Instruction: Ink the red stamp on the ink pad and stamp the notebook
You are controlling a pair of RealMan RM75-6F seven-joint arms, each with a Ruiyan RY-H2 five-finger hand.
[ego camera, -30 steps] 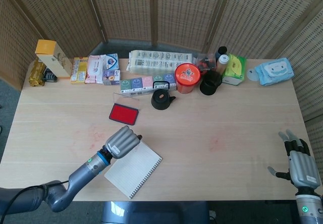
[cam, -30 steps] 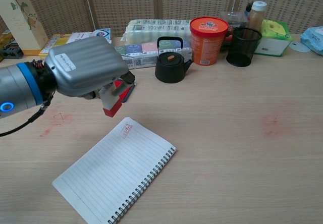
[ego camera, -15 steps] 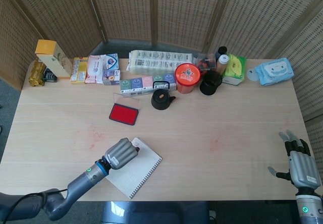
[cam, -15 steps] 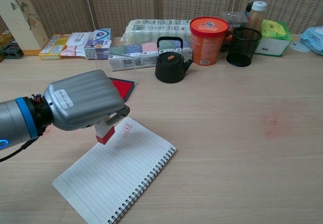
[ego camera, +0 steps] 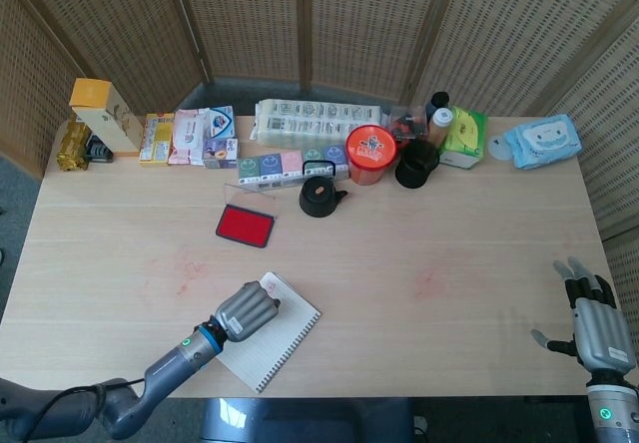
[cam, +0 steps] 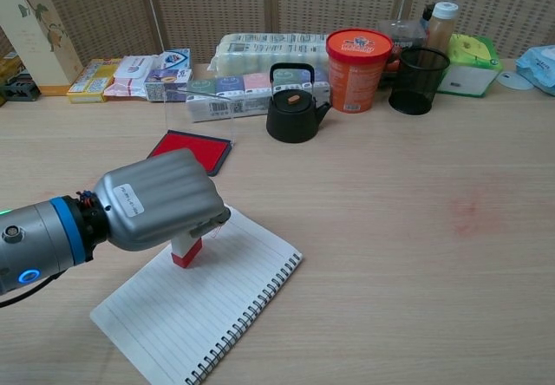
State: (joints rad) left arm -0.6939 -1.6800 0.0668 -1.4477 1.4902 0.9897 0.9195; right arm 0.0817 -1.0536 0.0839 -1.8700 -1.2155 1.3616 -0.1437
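My left hand (cam: pixel 160 201) (ego camera: pixel 249 310) grips the red stamp (cam: pixel 186 251) and holds it upright with its base on the page of the spiral notebook (cam: pixel 208 303) (ego camera: pixel 275 339). A small red stamp mark (ego camera: pixel 268 285) shows near the notebook's top corner. The red ink pad (cam: pixel 190 151) (ego camera: pixel 245 225) lies open farther back on the table. My right hand (ego camera: pixel 593 326) hovers at the table's near right corner, fingers spread, holding nothing.
A black kettle (cam: pixel 292 111), an orange tub (cam: pixel 358 56), a black mesh cup (cam: pixel 417 80), boxes and packets (cam: pixel 251 64) line the back edge. Red ink smudges (cam: pixel 469 212) mark the wooden table (cam: pixel 416 272).
My left hand has come toward the near edge and down with the stamp, from above the table beside the notebook onto its page.
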